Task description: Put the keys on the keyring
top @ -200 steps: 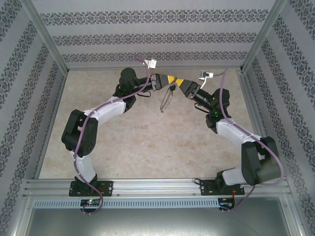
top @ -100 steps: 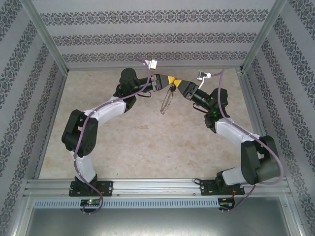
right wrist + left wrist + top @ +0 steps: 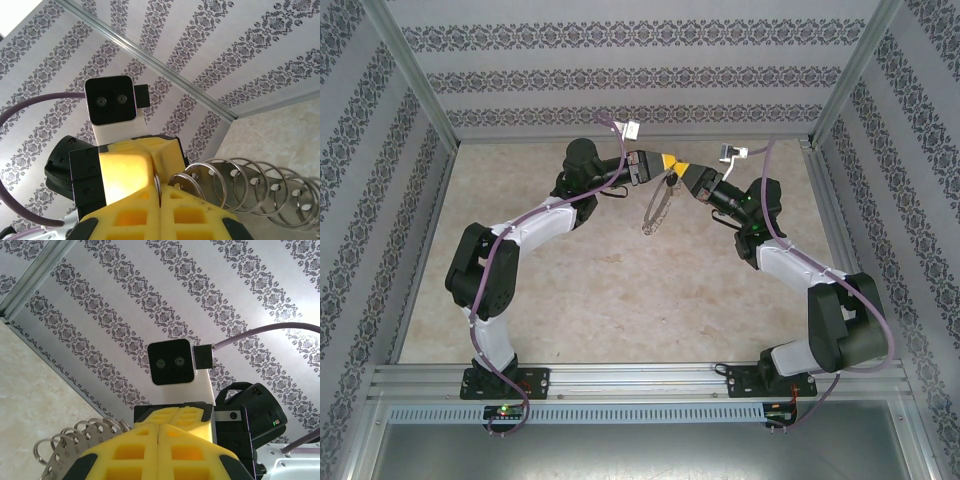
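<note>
The keyring (image 3: 656,208) hangs above the table between both arms, a flat silvery strip with holes and a row of wire loops. My left gripper (image 3: 666,161) and right gripper (image 3: 684,167) meet tip to tip at its top. In the right wrist view, my right gripper (image 3: 159,192) is shut on a thin silver ring of the keyring (image 3: 240,182), with the left gripper (image 3: 150,160) just beyond. In the left wrist view, my left gripper (image 3: 159,432) is shut, facing the right gripper (image 3: 174,419), and the keyring's wire loops stick out at the left. The keys are hidden.
The beige table (image 3: 620,290) lies below the hanging keyring. Patterned walls close in the back and sides, with metal posts at the corners. An aluminium rail (image 3: 640,378) carries both arm bases at the near edge.
My right gripper has closed on the keyring's top. The keyring has swung slightly. The left arm has held still.
</note>
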